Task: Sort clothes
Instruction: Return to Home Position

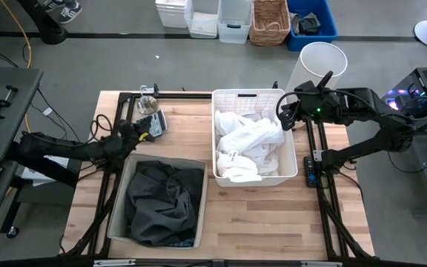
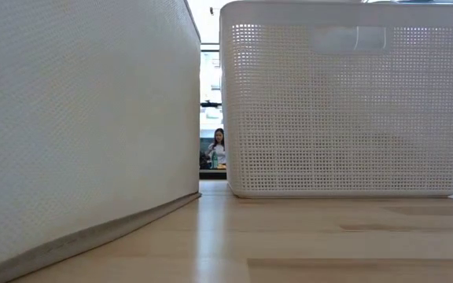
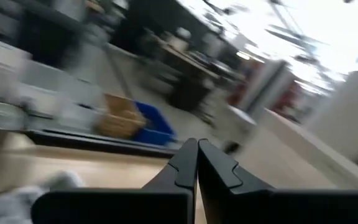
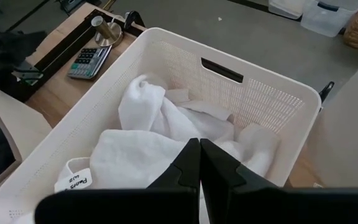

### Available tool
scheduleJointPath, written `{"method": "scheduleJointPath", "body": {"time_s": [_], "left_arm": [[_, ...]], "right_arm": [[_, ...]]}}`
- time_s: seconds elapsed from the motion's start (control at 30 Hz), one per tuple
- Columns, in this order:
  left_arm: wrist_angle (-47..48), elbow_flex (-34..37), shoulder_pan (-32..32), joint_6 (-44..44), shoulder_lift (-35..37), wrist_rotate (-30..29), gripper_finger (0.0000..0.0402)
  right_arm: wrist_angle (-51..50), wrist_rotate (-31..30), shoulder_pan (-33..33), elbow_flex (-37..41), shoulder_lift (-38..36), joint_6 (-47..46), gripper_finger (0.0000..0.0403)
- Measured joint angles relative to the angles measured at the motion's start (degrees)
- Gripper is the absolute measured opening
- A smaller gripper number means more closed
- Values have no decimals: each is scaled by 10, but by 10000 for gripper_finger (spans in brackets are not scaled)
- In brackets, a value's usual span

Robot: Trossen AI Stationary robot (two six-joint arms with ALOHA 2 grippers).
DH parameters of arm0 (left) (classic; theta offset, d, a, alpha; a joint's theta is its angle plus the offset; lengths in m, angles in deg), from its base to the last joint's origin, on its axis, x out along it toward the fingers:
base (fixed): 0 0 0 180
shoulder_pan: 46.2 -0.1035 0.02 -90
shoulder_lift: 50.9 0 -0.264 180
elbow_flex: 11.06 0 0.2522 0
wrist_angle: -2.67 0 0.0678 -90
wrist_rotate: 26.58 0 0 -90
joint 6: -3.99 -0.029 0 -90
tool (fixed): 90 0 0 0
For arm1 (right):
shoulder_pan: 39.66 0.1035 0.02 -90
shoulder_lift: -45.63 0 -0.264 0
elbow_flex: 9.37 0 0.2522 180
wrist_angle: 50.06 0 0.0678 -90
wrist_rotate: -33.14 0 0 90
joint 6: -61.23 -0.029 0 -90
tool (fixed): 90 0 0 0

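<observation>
Two piles look sorted: white clothes [image 1: 249, 144] in the one-o'clock basket [image 1: 252, 95], dark clothes [image 1: 165, 202] in the eight-o'clock bin [image 1: 121, 194]. Your left gripper [image 3: 197, 144] and right gripper [image 4: 200, 144] sit pressed together, empty.

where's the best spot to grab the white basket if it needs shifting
Likely the handle slot in the far short wall of the white basket, from above: the rim over it forms a thin bar, and the white clothes lie below it. The right gripper, shut, hovers nearest.
</observation>
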Motion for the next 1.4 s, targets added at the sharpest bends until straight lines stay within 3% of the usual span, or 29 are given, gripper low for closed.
{"method": "scheduleJointPath", "body": {"time_s": [0.07,0.17,0.33,0.4,0.5,0.77,0.87,1.13,1.4], "left_arm": [[21,0,-4,7,1,-41,0],[89,0,-6,44,0,-46,0],[240,-2,-6,168,1,58,0],[249,-3,-6,173,-4,92,0],[246,-10,-5,139,-6,163,0],[268,-11,-5,47,-5,472,0],[284,-11,-5,33,-5,548,0],[204,-11,-4,-12,-5,574,0],[209,-11,10,-45,-1,570,0]], "right_arm": [[0,2,0,0,0,-1,0],[0,3,0,0,0,-1,0],[0,3,0,0,0,-1,0],[0,5,0,0,0,-1,0],[0,8,0,0,0,-1,0],[0,8,0,0,0,1,0],[0,8,0,0,0,1,0],[0,8,0,0,0,1,0],[-8,8,0,0,0,4,0]]}}
